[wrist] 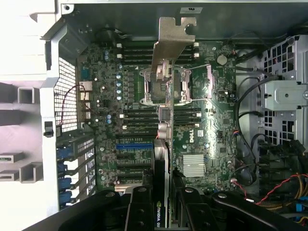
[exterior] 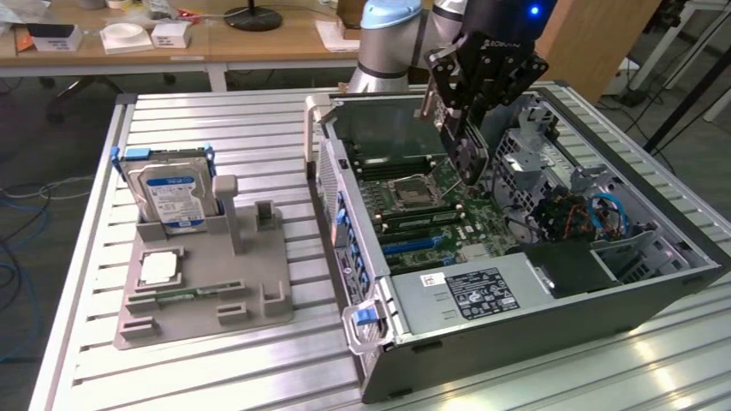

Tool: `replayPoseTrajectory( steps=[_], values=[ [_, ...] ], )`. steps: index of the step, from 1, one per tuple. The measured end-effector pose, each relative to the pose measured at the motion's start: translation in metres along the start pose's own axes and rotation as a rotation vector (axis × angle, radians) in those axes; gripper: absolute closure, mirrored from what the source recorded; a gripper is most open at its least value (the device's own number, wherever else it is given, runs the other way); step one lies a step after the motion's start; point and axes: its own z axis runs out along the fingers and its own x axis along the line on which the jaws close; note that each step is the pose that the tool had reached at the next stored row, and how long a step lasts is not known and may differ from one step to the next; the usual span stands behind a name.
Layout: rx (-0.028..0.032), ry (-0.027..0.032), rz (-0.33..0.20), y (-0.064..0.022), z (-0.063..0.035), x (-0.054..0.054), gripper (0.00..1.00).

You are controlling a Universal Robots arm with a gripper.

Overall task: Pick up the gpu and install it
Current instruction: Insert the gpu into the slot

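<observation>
The pincer [exterior: 466, 120] pinches the gpu [exterior: 468, 163] on edge above the open case [exterior: 537, 342], over the motherboard [exterior: 440, 218] beside the CPU socket [exterior: 408, 193]. A drive [exterior: 171, 199] stands in a holder [exterior: 205, 295] on the worktop [exterior: 263, 128], well apart.

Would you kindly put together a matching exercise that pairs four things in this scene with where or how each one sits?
Things:
1. gpu
2. hard drive
3. processor chip
4. computer case

States:
A. lying flat on the grey holder
B. lying on its side, opened, with the motherboard showing
C. gripped in the pincer above the motherboard
D. standing upright in the grey holder

Pairs: 1-C, 2-D, 3-A, 4-B
</observation>
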Motion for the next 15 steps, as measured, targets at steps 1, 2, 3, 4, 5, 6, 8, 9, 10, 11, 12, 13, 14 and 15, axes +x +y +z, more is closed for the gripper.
replayPoseTrajectory(
  steps=[1,2,3,4,5,6,8,9,10,11,12,13,14,15],
  values=[
    [-0.0003,-0.0001,0.0,0.0,0.0,0.0,0.74],
    [-0.0013,0.0,0.0,0.0,0.0,0.0,0.74],
    [-0.0019,0.0,0.0,0.0001,0.0,0.0,0.74],
    [-0.002,0.0,0.0,0.0001,0.0001,0.0,0.74],
    [-0.002,0.0001,-0.001,0.0,0.0,0.0,0.74],
    [-0.0019,0.0002,-0.002,0.0,0.0,0.0,0.74],
    [-0.0021,0.0005,-0.009,0.0,0.0,0.0,0.74],
    [-0.0023,0.0009,-0.018,0.0,0.0,0.0,0.74],
    [-0.0024,0.0013,-0.027,0.0,0.0,0.0,0.74],
    [-0.0026,0.0019,-0.037,0.0,0.0,0.0,0.74],
    [-0.0027,0.0023,-0.048,0.0,0.0,0.0,0.74],
    [-0.0029,0.0028,-0.058,0.0,0.0,0.0,0.74],
    [-0.0031,0.0033,-0.068,0.0,0.0,0.0,0.74],
    [-0.0033,0.0038,-0.079,0.0,0.0,0.0,0.74]
  ],
)
